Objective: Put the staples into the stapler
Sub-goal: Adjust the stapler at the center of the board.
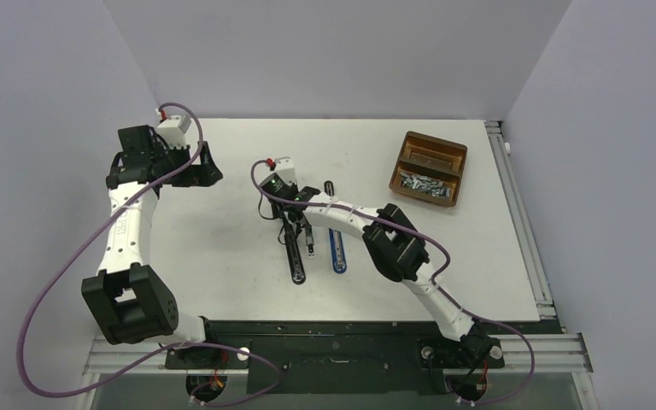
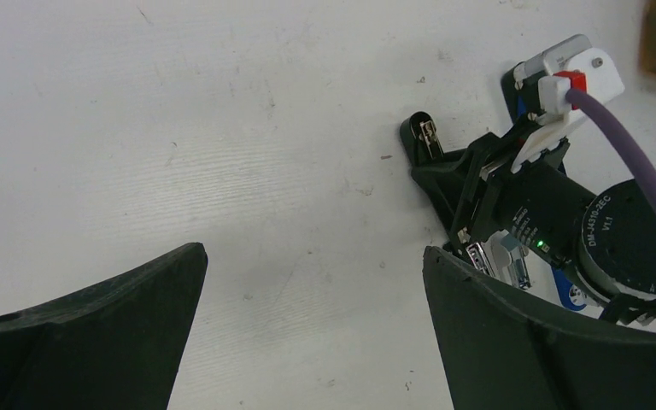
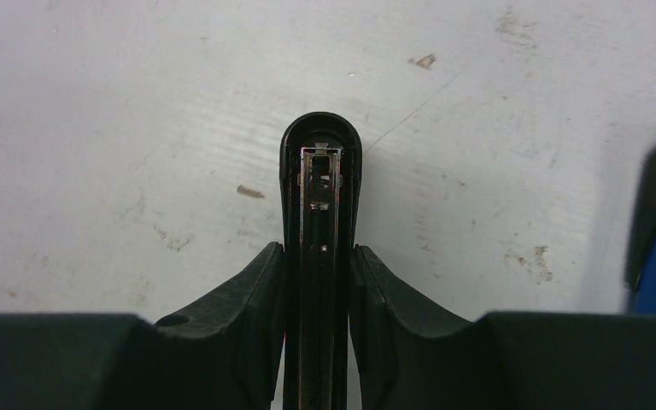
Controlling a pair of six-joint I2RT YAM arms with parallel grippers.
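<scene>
Right gripper (image 3: 318, 256): the two fingers are closed against the long sides of the black stapler (image 3: 320, 171), one pad on each side, with no gap visible at either contact. The grip sits behind the stapler's rounded front end. The stapler lies open and flat on the white table (image 1: 222, 256). Its metal channel (image 3: 319, 184) faces up and runs back between the fingers. Whether a staple strip sits in this channel cannot be told.

In the top view, the right gripper (image 1: 290, 224) is at the centre of the table, over the far end of the black stapler (image 1: 296, 256). A blue stapler (image 1: 338, 252) lies a little way from the black one, on its right and roughly parallel to it, and is not held.

Left gripper (image 2: 316, 282): the fingers stand wide apart with nothing between them, above bare table at the left rear.

Staples (image 1: 425, 183): a loose silver pile in the near compartment of the brown tray (image 1: 398, 166), at the right rear of the table, well apart from both grippers.
</scene>
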